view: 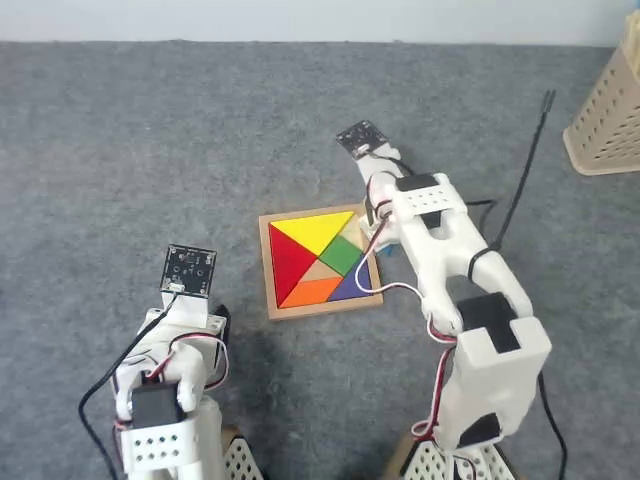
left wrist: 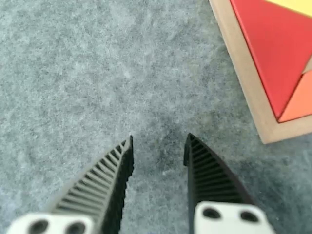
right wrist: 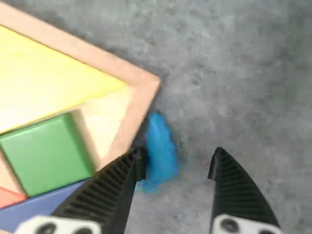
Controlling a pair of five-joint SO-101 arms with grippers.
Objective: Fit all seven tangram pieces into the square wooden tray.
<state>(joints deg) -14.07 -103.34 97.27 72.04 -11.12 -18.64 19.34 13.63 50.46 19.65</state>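
The square wooden tray lies mid-table holding yellow, red, orange, green and purple pieces. Two triangular slots by the green piece show bare wood. A blue piece lies on the carpet just outside the tray rim. My right gripper is open and hangs over it, one finger at the tray's edge and the other on the carpet side. My left gripper is open over bare carpet, short of the tray's corner.
Grey carpet covers the table. A beige slotted basket stands at the far right edge. A thin black cable runs past the right arm.
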